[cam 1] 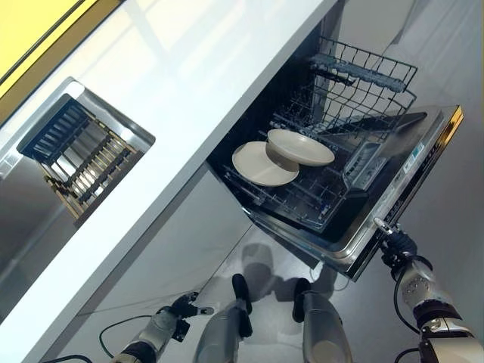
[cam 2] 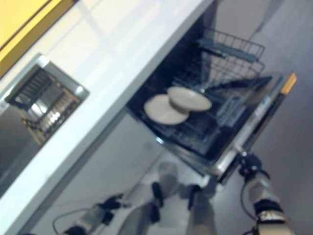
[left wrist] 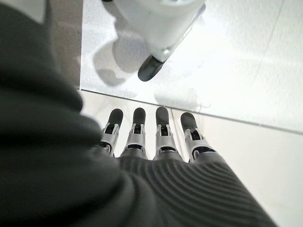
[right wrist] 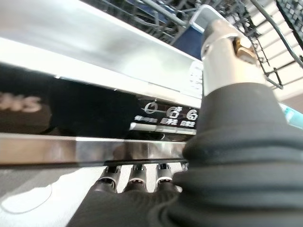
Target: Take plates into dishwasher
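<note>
Two beige plates lie in the pulled-out lower rack (cam 1: 321,204) of the open dishwasher: a flat plate (cam 1: 257,166) and a deeper plate (cam 1: 301,147) resting partly on it. The dishwasher door (cam 1: 401,178) hangs open and lowered. My right hand (cam 1: 396,247) is at the door's outer edge; in the right wrist view the right hand (right wrist: 222,52) reaches over the door's dark control strip (right wrist: 94,109) while the rest of it goes under the steel edge. Down near the floor, my left hand (cam 1: 183,306) holds nothing, and its fingers (left wrist: 161,135) are straight.
The dishwasher's upper wire rack (cam 1: 363,76) sits above and behind the plates. A white countertop (cam 1: 189,83) runs along the left, with a steel sink (cam 1: 30,204) holding a dish rack (cam 1: 83,155). Pale floor lies below the door.
</note>
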{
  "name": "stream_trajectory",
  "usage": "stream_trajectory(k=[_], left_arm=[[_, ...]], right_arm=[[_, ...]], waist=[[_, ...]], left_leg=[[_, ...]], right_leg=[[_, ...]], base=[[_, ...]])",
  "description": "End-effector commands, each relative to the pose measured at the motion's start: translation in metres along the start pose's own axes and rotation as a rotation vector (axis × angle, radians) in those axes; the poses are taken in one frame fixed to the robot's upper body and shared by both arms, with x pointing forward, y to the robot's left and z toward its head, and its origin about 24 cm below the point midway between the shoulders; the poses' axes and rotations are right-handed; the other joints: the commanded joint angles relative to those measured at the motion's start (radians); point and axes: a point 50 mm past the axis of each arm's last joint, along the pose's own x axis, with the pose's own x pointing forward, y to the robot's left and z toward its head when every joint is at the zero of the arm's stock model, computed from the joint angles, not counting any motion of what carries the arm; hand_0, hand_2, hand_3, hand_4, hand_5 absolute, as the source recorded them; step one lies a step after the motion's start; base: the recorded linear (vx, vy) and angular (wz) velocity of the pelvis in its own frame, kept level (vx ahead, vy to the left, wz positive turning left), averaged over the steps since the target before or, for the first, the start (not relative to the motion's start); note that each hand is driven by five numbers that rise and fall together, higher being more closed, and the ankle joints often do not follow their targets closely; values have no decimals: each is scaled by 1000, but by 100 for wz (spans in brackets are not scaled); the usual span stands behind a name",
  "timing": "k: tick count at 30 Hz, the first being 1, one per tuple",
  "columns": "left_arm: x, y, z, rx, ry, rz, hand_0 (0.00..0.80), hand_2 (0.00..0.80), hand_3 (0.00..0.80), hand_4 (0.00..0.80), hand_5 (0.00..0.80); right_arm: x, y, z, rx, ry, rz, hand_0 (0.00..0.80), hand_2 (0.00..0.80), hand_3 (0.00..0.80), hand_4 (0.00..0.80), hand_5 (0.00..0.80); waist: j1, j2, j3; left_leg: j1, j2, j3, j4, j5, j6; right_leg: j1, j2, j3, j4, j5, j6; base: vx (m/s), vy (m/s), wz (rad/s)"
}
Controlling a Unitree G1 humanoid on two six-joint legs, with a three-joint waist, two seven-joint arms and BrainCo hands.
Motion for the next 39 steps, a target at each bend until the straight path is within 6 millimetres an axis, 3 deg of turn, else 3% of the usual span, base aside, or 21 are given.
stream_trajectory(k=[1, 11, 28, 39], left_arm=[[-5, 12, -12, -44, 13, 51, 0, 0, 0, 0, 0], [-10, 10, -35, -46, 62, 59, 0, 0, 0, 0, 0], [-16, 6, -55, -63, 108, 63, 0, 0, 0, 0, 0], [-18, 5, -62, -64, 121, 58, 0, 0, 0, 0, 0]], right_arm=[[3, 137, 15, -15, -117, 532, 0, 0, 0, 0, 0], [1, 147, 14, -8, -127, 560, 0, 0, 0, 0, 0], [-6, 178, 22, -52, -157, 659, 0, 0, 0, 0, 0], [-7, 183, 19, -71, -154, 679, 0, 0, 0, 0, 0]], waist=[[72, -83, -25], [126, -116, -50], [180, -124, -74], [201, -128, -82]], left_leg=[[30, -82, -22, 112, -189, 43], [78, -98, -61, 76, -213, 46], [119, -119, -98, 30, -206, 58], [124, -123, -112, 43, -215, 64]], right_leg=[[191, 96, -35, -299, 39, -12], [262, 91, -67, -318, 38, 5], [311, 84, -103, -334, 40, 16], [331, 80, -117, -329, 34, 14]], base=[[69, 44, 16], [83, 67, 9], [55, 58, 4], [36, 15, 15]])
